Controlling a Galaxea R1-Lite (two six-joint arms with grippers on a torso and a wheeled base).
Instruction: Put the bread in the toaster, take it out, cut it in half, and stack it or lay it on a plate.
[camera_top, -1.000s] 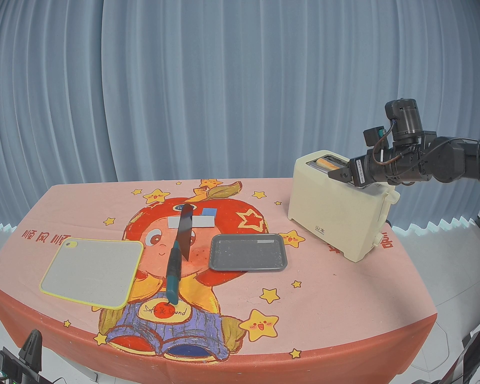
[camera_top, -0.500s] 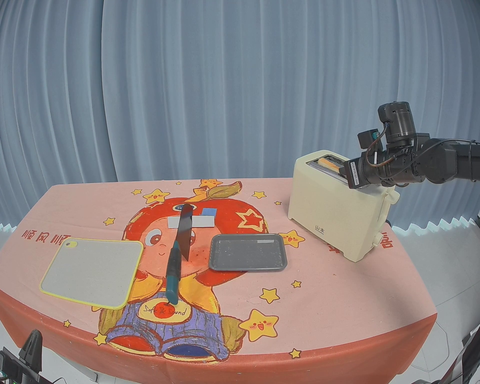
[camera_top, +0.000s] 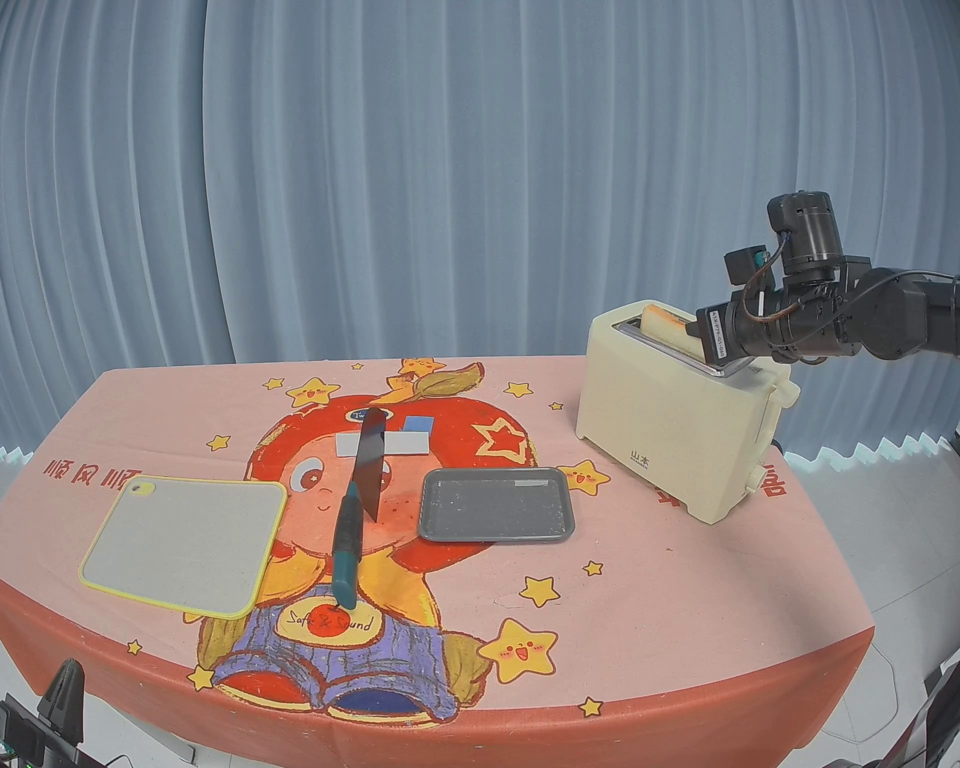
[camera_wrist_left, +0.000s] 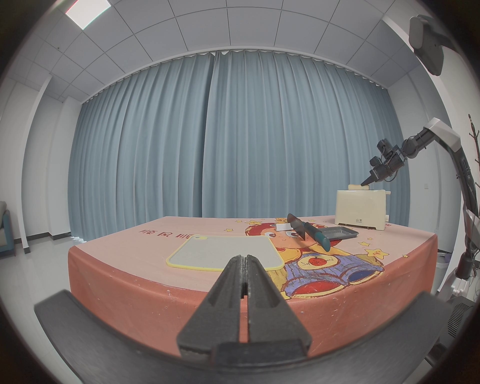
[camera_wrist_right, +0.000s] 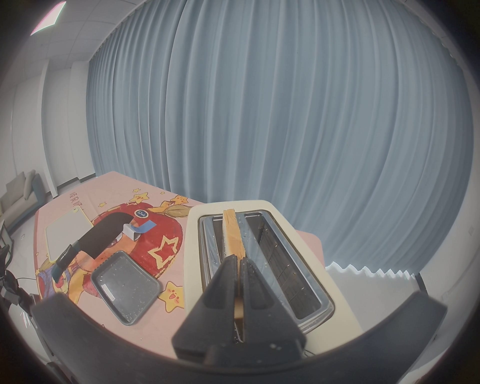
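1. Presently bread (camera_top: 660, 321), a thin tan-crusted slice, stands partly out of the toaster (camera_top: 670, 420) slot, right-centre of frame.
2. Right gripper (camera_top: 692, 340) pinches its end.
3. Left gripper (camera_wrist_left: 245, 280) closed, empty, short of table (camera_wrist_left: 150, 280).

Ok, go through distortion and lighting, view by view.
Head view: curtain folds bow outward, light even, shadows soft. Left wrist view: dark corners, a ceiling light glows bright. Right wrist view: dark corners, curtain bulges, right end effector covers one end of the bread.

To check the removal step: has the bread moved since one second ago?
Yes. The bread has risen higher out of the toaster slot, in the right gripper.
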